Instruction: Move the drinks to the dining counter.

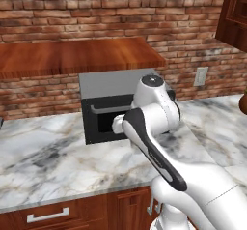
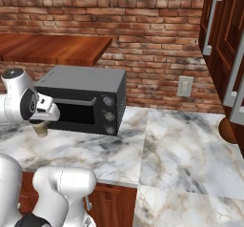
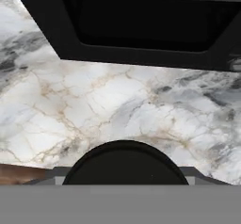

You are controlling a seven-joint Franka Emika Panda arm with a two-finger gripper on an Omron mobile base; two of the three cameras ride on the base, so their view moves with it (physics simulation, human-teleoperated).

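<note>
The small tan paper cup [image 2: 41, 130] with its black lid [image 3: 124, 164] hangs just under my hand, in front of the black toaster oven's door. My gripper [image 2: 42, 122] is shut on the cup, and its fingers are mostly hidden by the lid in the hand view. The cup is over the front part of the marble worktop [image 2: 95, 149] along the brick wall. Whether it touches the marble I cannot tell. The dining counter is out of view.
The black toaster oven [image 2: 83, 99] [image 1: 103, 108] stands right behind the cup against the brick wall. A brown rounded thing [image 2: 228, 129] sits at the far right by tall wooden cabinets [image 2: 224, 35]. A wooden shelf [image 1: 77, 55] hangs above the oven.
</note>
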